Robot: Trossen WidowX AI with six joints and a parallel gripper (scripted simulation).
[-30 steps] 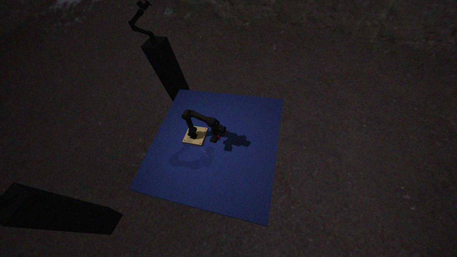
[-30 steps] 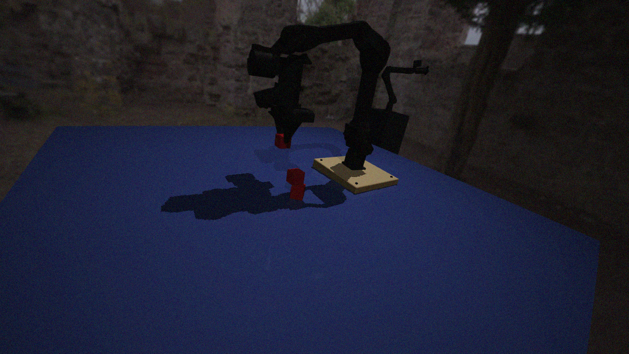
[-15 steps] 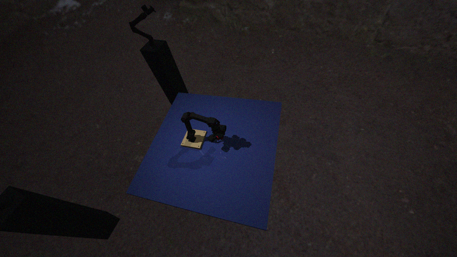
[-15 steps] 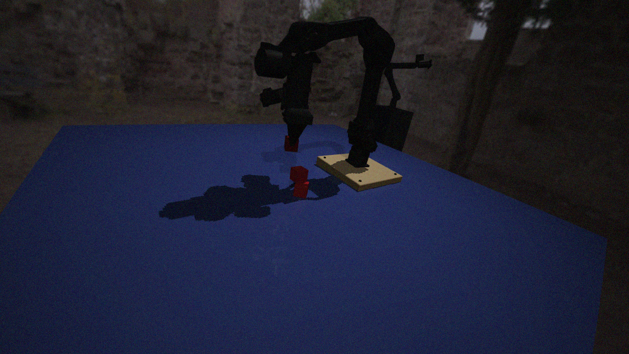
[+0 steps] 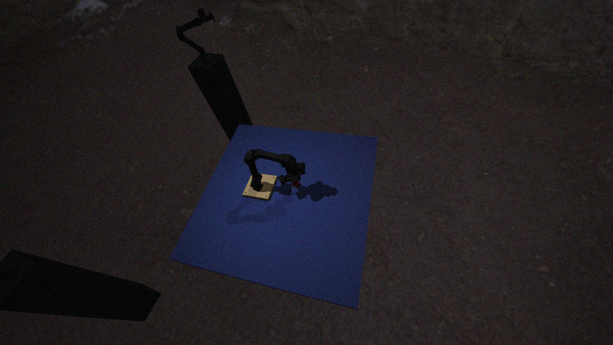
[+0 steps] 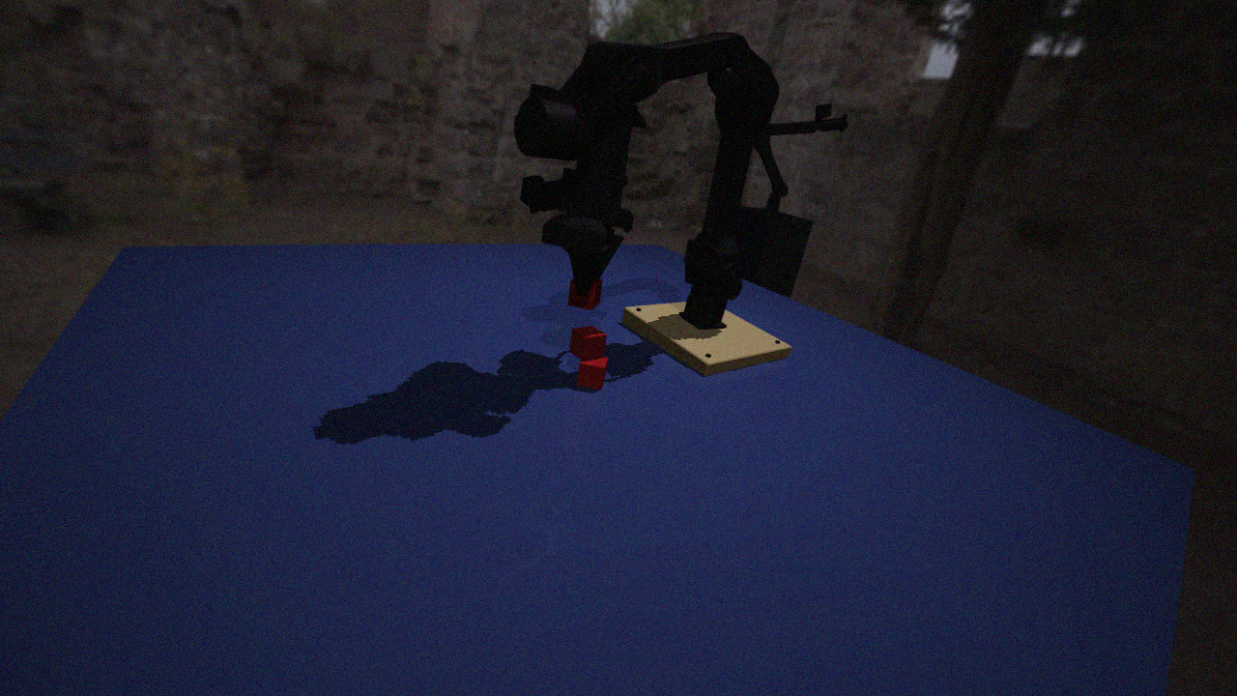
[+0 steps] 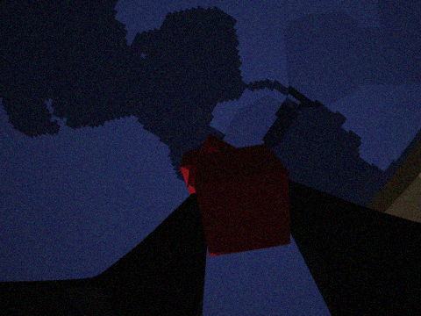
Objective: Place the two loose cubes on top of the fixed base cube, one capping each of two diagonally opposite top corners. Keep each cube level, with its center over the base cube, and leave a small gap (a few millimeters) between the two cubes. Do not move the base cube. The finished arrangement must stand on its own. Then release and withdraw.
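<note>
My gripper (image 6: 585, 294) (image 7: 240, 196) is shut on a red cube (image 6: 590, 303) (image 7: 246, 206) and holds it in the air. In the exterior view it appears above and behind the other cubes. The other loose red cube (image 6: 588, 344) sits on top of the red base cube (image 6: 592, 375), shifted to the left in that view. In the wrist view the held cube hides most of the two stacked cubes (image 7: 189, 175), and only their edges show at its upper left. In the top view a small red patch (image 5: 296, 184) shows under the gripper; which cube it is, I cannot tell.
The arm's tan base plate (image 5: 259, 195) (image 6: 743, 353) (image 7: 410, 206) stands beside the cubes on the blue table top (image 5: 300, 240) (image 6: 605, 536). The arm's dark shadow falls around the stack. Another dark arm on a pedestal (image 5: 218, 86) (image 6: 774, 250) stands beyond the table.
</note>
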